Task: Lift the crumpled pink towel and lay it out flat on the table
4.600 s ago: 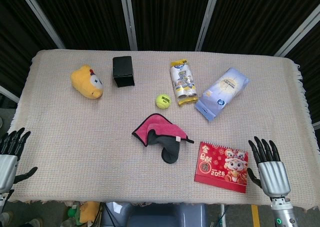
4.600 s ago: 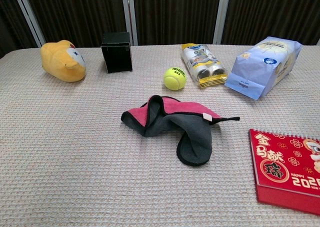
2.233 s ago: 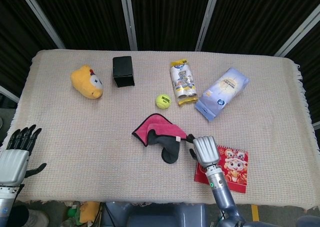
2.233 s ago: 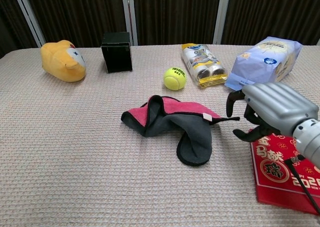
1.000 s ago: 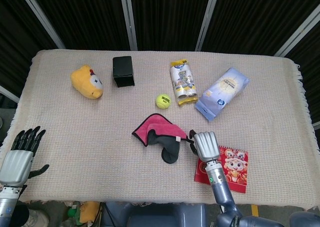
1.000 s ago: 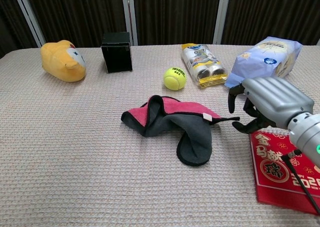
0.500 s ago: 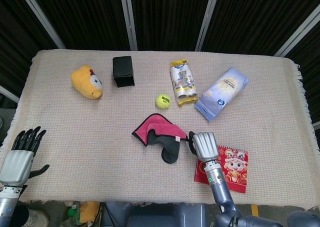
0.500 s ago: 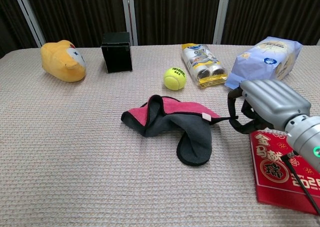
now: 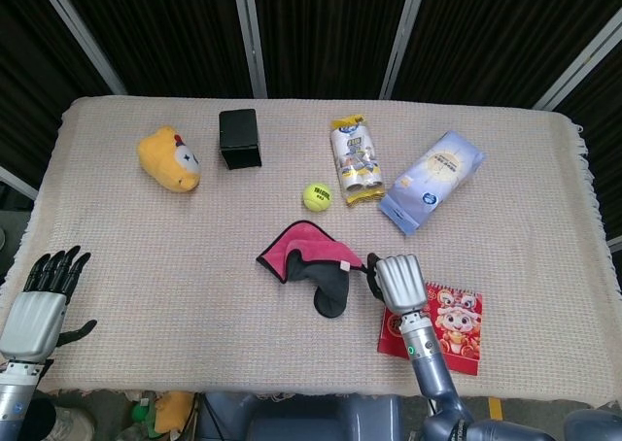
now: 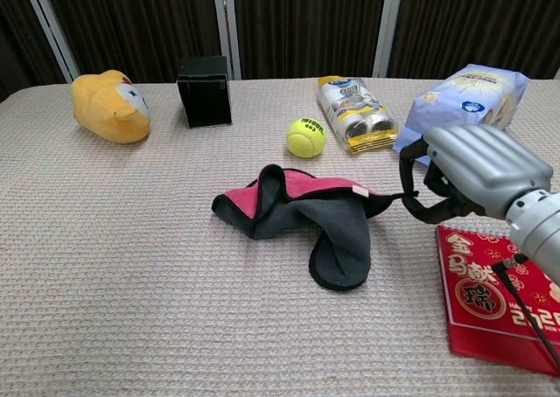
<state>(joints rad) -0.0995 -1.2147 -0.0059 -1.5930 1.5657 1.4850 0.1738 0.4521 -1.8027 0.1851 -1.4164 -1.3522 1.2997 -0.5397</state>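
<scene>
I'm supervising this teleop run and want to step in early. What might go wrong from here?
The right hand pinches only the thin loop at the pink towel's corner, so it may slip free when lifted. The red calendar lies right under that arm and could get dragged. The left hand waits far off, so flattening may stall.

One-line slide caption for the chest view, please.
Right hand pinches the pink towel by its right corner loop, towel still crumpled on the table.
</scene>
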